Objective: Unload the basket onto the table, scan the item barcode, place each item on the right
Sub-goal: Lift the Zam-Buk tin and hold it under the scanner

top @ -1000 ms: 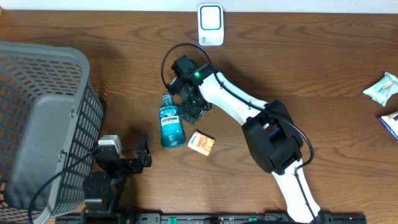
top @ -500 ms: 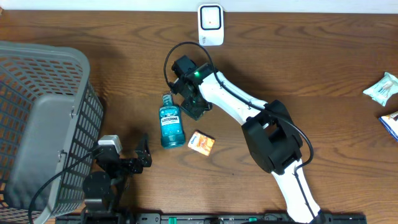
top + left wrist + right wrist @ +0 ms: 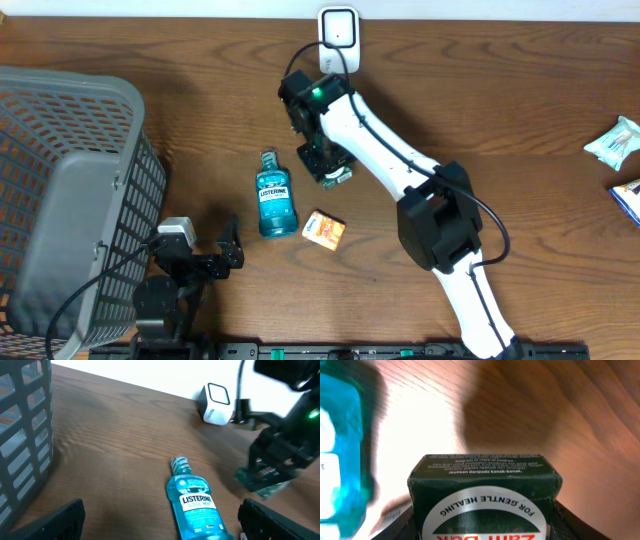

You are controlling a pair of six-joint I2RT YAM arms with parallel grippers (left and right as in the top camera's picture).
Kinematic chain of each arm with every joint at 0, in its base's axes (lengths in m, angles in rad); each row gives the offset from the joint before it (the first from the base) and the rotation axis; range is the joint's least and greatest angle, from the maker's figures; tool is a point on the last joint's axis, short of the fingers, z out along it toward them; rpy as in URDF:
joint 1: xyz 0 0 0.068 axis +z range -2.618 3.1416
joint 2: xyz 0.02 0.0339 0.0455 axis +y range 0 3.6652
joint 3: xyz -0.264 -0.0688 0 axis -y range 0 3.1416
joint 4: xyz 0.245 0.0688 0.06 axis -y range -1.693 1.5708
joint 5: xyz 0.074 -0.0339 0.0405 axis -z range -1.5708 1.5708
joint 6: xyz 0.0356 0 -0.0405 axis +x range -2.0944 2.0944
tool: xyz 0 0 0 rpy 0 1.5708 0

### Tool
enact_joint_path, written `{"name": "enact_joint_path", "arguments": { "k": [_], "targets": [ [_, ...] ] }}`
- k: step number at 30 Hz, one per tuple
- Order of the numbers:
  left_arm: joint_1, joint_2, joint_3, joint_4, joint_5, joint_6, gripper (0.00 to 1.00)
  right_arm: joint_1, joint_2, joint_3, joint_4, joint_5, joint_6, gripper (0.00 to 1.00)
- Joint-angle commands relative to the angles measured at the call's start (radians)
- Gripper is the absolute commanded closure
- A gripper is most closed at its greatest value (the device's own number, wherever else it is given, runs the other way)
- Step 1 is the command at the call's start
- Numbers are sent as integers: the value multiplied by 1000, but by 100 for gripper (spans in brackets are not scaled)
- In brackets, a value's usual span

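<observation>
Closure on the box is the news here: the right gripper [image 3: 330, 166], which a second ago stood wide open just beside the neck of the mouthwash bottle [image 3: 275, 200], now grips a dark green box [image 3: 482, 485] between its fingers. It has also drawn away from the bottle, out to the bottle's right. The left wrist view suggests the box is clear of the table [image 3: 500, 100], though that is hard to be sure of. In the right wrist view the box fills the lower middle of the frame, fine print on its upper face and a round label toward the camera; no barcode shows on these sides.

So the pickup looks done, and what is left, by my reading, is carrying the box up to the white scanner [image 3: 339, 40] at the far table edge and turning the coded face toward it.

The bottle lies flat and untouched, an orange carton [image 3: 324, 229] near its base. The left gripper [image 3: 232, 246] rests open and empty beside the grey basket [image 3: 60, 150].
</observation>
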Motion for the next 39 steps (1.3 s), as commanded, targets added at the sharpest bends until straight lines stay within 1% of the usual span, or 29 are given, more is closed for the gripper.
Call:
{"name": "enact_joint_path", "arguments": {
  "k": [1, 6, 13, 17, 22, 27, 32, 35, 38, 39],
  "targets": [
    [5, -1, -14, -26, 13, 6, 2, -15, 1, 42, -88, -7, 150, 64],
    [5, -1, -14, -26, 13, 6, 2, -21, 1, 43, -191, -55, 165, 65],
    [5, -1, -14, -26, 13, 6, 2, -21, 1, 43, -220, -75, 200, 65],
    [5, -1, -14, -26, 13, 6, 2, -21, 1, 43, -196, -77, 200, 63],
    [5, -1, -14, -26, 13, 6, 2, -22, 1, 43, -54, -77, 200, 63],
    [5, -1, -14, -26, 13, 6, 2, -35, 1, 46, 132, -53, 200, 63],
    [5, -1, -14, -26, 13, 6, 2, -48, 1, 46, 328, 71, 200, 64],
    [5, -1, -14, -26, 13, 6, 2, -64, 1, 45, 477, 163, 200, 64],
    [5, -1, -14, -26, 13, 6, 2, -82, 1, 45, 604, 247, 199, 58],
    [5, -1, -14, -26, 13, 6, 2, -87, 1, 45, 640, 271, 200, 57]
  ]
}}
